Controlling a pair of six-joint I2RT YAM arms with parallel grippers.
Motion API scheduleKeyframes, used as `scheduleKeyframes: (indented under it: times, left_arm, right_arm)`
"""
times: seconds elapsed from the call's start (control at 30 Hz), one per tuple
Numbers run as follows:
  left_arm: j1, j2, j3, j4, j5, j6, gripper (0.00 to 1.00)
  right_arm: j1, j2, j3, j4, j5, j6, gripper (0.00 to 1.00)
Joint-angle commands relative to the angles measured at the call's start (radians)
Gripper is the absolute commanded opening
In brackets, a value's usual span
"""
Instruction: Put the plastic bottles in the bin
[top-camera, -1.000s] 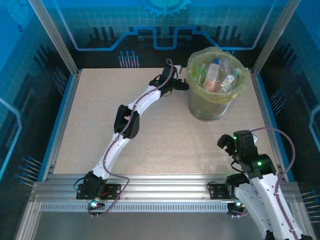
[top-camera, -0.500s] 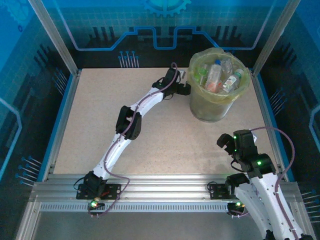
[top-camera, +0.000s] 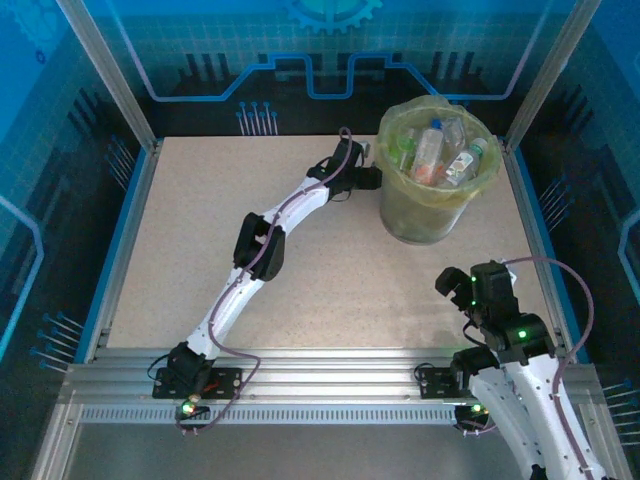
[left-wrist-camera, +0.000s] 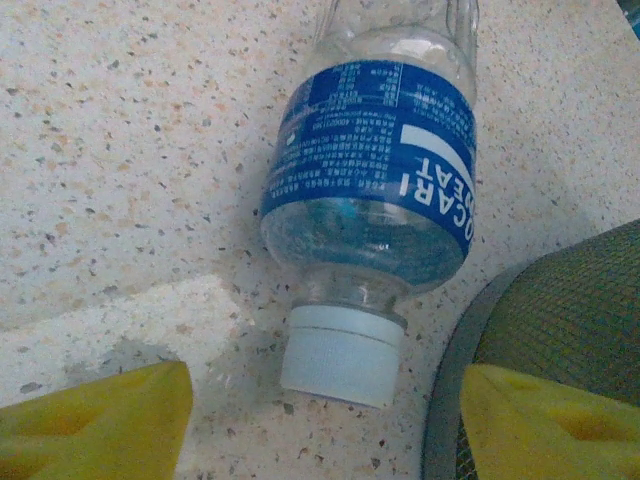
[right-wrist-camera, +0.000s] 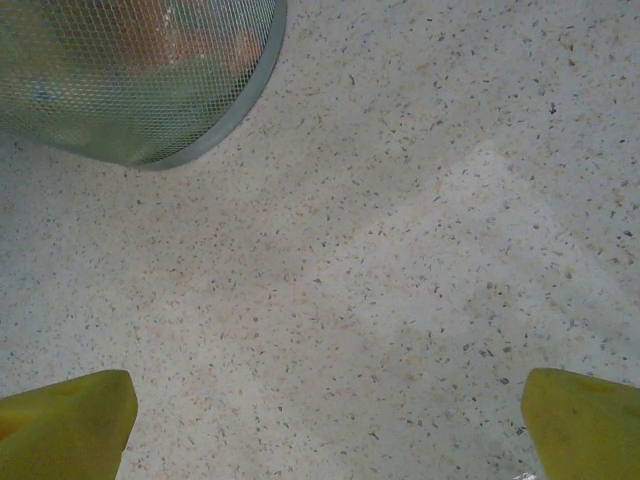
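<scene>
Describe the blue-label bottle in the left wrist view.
Clear plastic bottle, blue label with white print, white screw cap, lying on its side on the speckled table, cap toward the camera. The bin's mesh wall sits close on its right. The left gripper's yellow fingers flank the cap, not touching it.

bottle (left-wrist-camera: 370, 180): clear, blue label, white cap | bin (top-camera: 420, 215): yellow-green | table (top-camera: 200, 220): speckled beige

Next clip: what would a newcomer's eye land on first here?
The bin at the far right of the table, lined with a yellow-green bag, holds several bottles. On the left wrist camera, a blue-labelled bottle with a white cap lies on the table beside the bin's base, the left gripper open near its cap.
</scene>
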Motion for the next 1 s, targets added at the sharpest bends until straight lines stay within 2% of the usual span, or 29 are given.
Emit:
scheduleKeyframes:
  times: [0.0, 0.4, 0.57, 0.7, 0.97]
  left_arm:
    - [0.005, 0.029, 0.036, 0.03, 0.034, -0.065, 0.7]
    - [0.019, 0.051, 0.039, 0.057, 0.065, -0.14, 0.69]
    - [0.021, 0.055, 0.039, 0.066, 0.065, -0.158, 0.65]
    - [0.025, 0.061, 0.039, 0.076, 0.076, -0.179, 0.57]
    - [0.032, 0.073, 0.047, 0.101, 0.086, -0.2, 0.55]
  right_arm:
    - [0.015, -0.018, 0.02, -0.015, 0.031, -0.003, 1.0]
    - [0.015, -0.017, 0.025, -0.013, 0.037, -0.002, 1.0]
    - [0.016, -0.019, 0.029, -0.019, 0.042, -0.001, 1.0]
    - [0.016, -0.019, 0.028, -0.019, 0.045, 0.0, 1.0]
    - [0.015, -0.023, 0.033, -0.018, 0.051, -0.001, 1.0]
